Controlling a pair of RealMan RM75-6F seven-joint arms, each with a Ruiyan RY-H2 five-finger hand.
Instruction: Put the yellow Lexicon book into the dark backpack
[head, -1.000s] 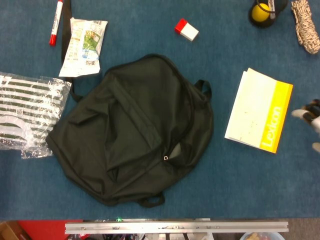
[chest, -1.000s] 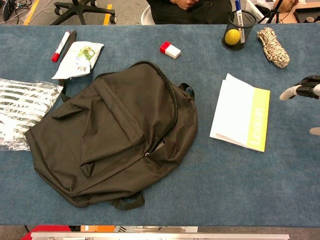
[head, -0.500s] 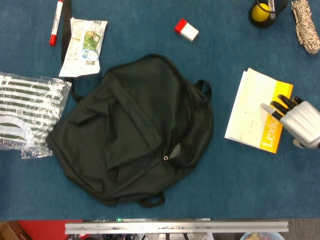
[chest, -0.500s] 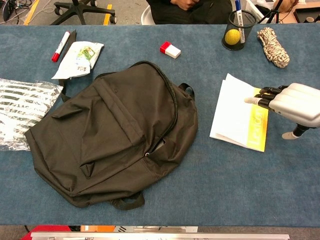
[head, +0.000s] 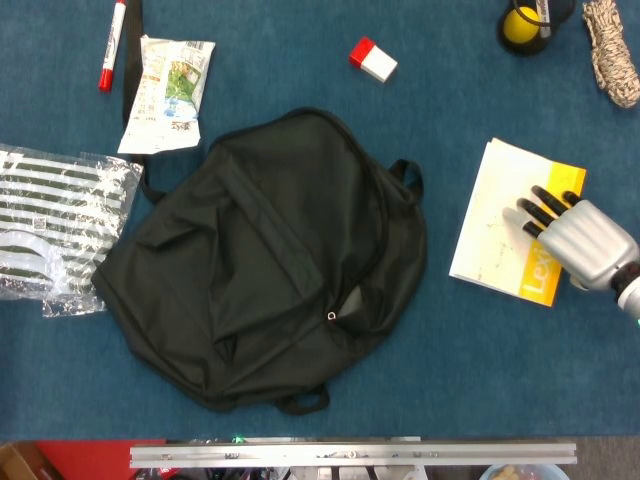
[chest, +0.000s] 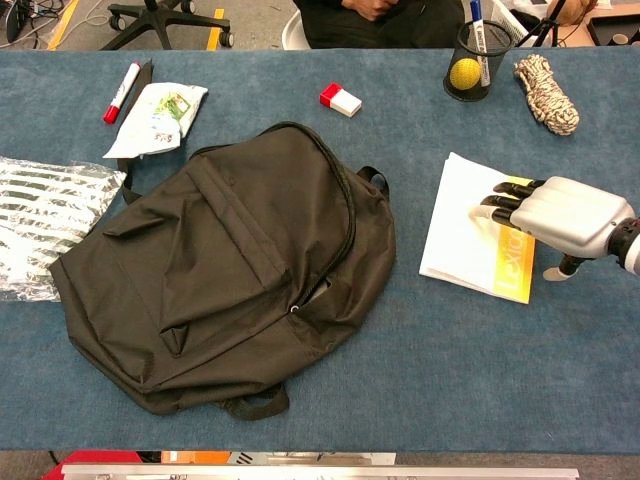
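Head view: my right robot hand (head: 585, 240) lies over the yellow spine edge of the yellow Lexicon book (head: 500, 225), fingers (head: 538, 210) stretched flat and slightly apart across the cover, gripping nothing. The book lies flat on the blue bench (head: 480, 360), to the right of the dark backpack (head: 260, 260) and apart from it. The backpack lies flat, its zipper partly open near the ring pull.

Chest view: the same right robot hand (chest: 560, 215) reaches in from the right edge, dark fingertips (chest: 495, 205) on the book (chest: 465, 225), thumb pointing down beside its yellow edge. The backpack (chest: 225, 265) fills the bench's (chest: 450, 360) middle. My left robot hand appears in neither view.
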